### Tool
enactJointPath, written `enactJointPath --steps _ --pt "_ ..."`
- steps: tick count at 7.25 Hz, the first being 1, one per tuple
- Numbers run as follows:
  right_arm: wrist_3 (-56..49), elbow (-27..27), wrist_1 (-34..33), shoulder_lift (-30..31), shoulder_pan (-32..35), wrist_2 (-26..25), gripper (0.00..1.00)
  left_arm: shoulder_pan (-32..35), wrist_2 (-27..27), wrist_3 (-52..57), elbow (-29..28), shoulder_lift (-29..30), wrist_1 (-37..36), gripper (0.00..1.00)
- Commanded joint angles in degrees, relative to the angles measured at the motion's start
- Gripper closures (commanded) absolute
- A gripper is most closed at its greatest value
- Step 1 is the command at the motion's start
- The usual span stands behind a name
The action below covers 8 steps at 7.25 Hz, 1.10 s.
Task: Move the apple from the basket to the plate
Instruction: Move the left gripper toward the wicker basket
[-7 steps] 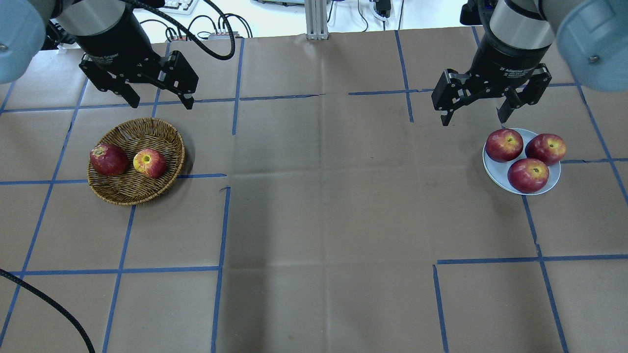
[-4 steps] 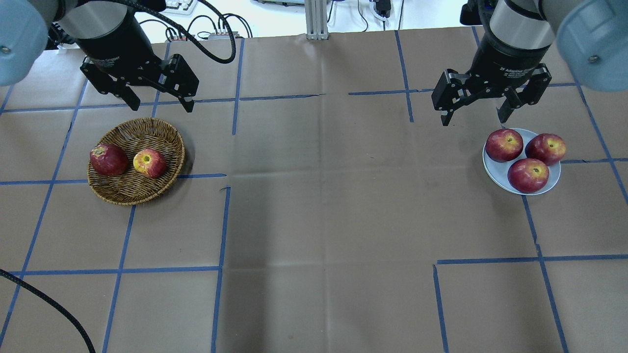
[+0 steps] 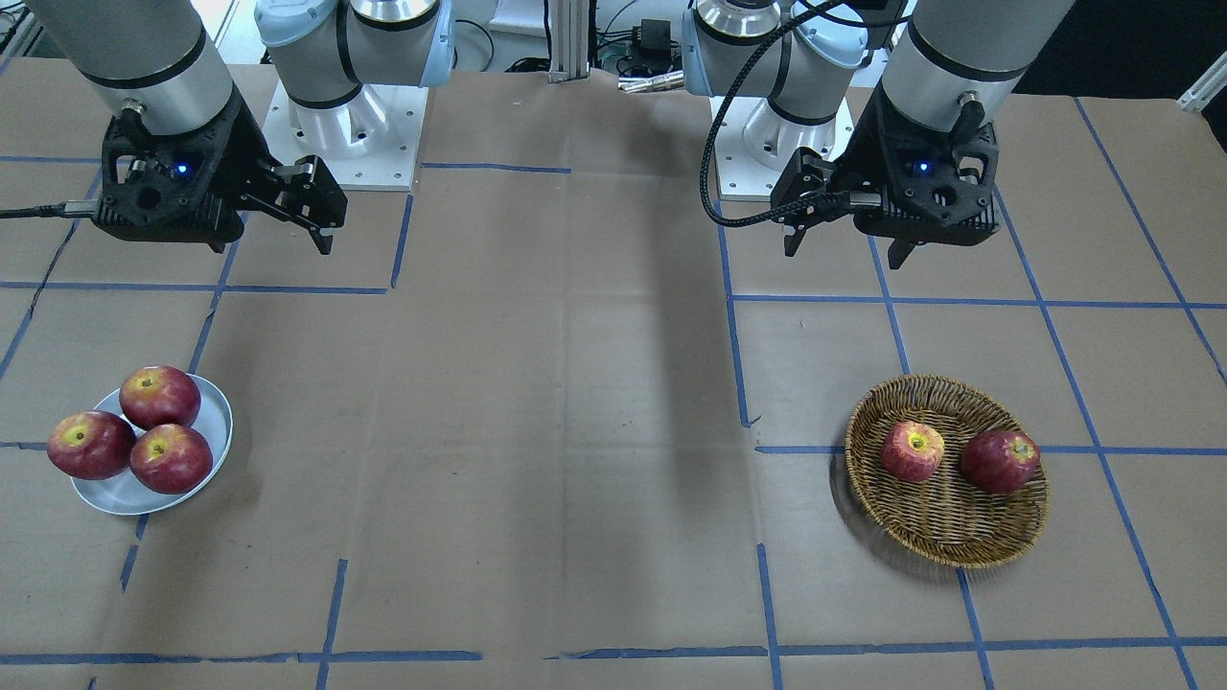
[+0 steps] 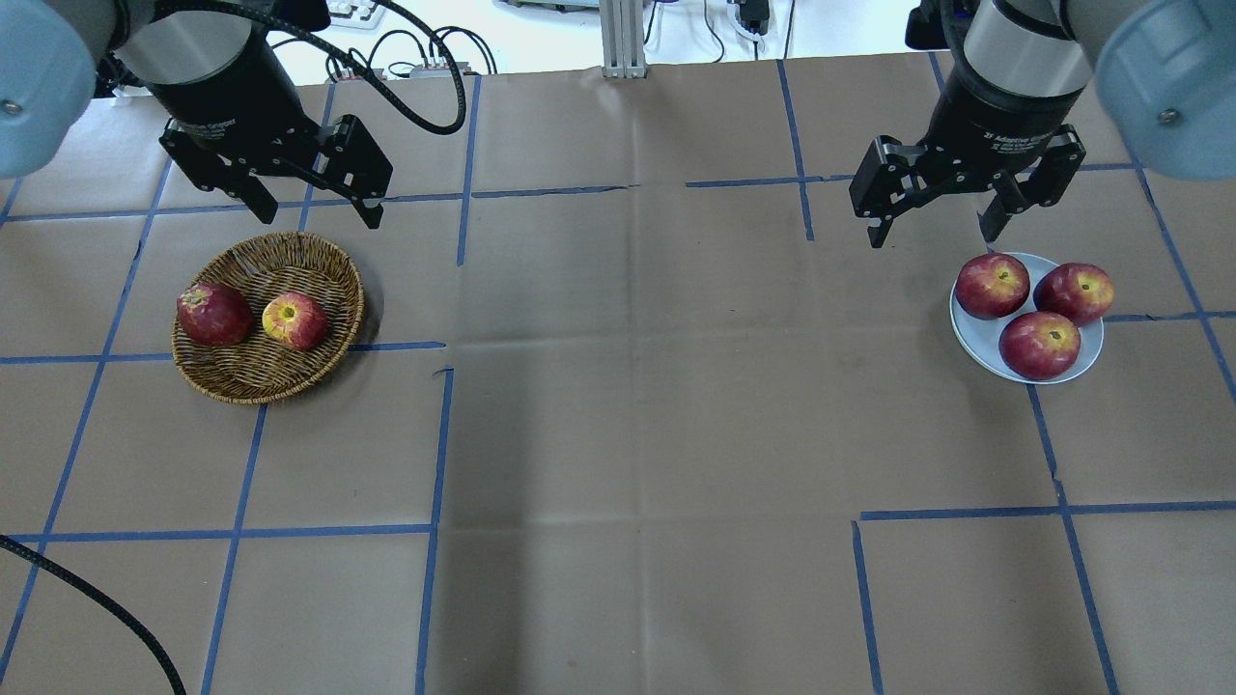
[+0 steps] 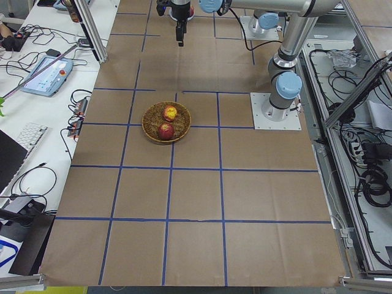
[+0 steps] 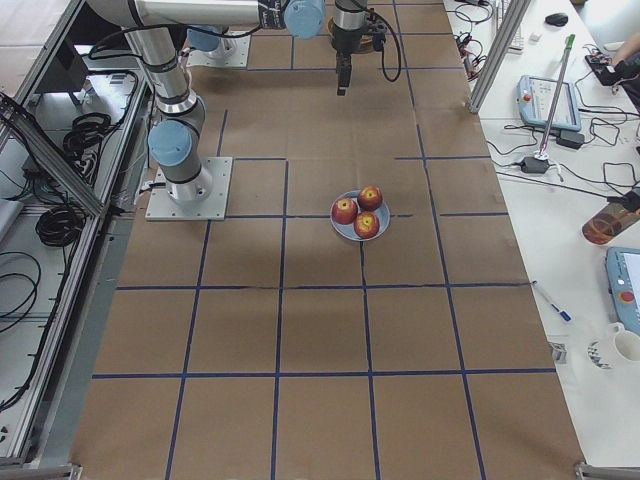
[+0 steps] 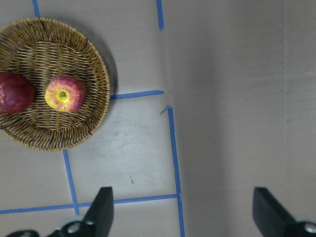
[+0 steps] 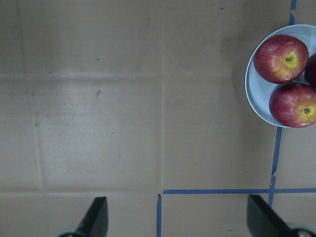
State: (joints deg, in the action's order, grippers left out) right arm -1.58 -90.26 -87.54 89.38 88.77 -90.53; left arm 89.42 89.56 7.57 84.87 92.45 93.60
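Note:
The apple [image 4: 294, 321], pale red with a yellow patch around its stem, lies in the wicker basket [image 4: 290, 265] on the table's left, and also shows in the left wrist view [image 7: 65, 94] and the front view [image 3: 913, 450]. My left gripper [image 4: 317, 212] is open and empty, raised off the basket's near right rim. The pale plate [image 4: 973, 338] on the right holds three dark red apples. My right gripper [image 4: 930, 236] is open and empty, raised just off the plate's near left edge.
A darker red apple [image 4: 214, 315] lies in the basket to the left of the pale one. Brown paper with blue tape lines covers the table. The plate's three apples [image 4: 1040, 345] fill most of it.
My left gripper has barely moved, still open. The right gripper, the apples, basket and plate have not moved.

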Motion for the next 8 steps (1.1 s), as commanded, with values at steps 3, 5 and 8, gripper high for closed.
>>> enactJointPath --steps 3,5,8 --pt "0.00 0.00 0.00 0.00 0.00 0.00 0.00 -1.26 0.35 8.90 0.21 0.44 -0.26 0.01" --pt "0.00 0.00 0.00 0.00 0.00 0.00 0.00 -5.90 0.09 17.01 4.49 2.36 -5.40 0.01" --pt "0.00 0.00 0.00 0.00 0.00 0.00 0.00 -10.05 3.22 27.56 6.18 6.66 -11.74 0.01"
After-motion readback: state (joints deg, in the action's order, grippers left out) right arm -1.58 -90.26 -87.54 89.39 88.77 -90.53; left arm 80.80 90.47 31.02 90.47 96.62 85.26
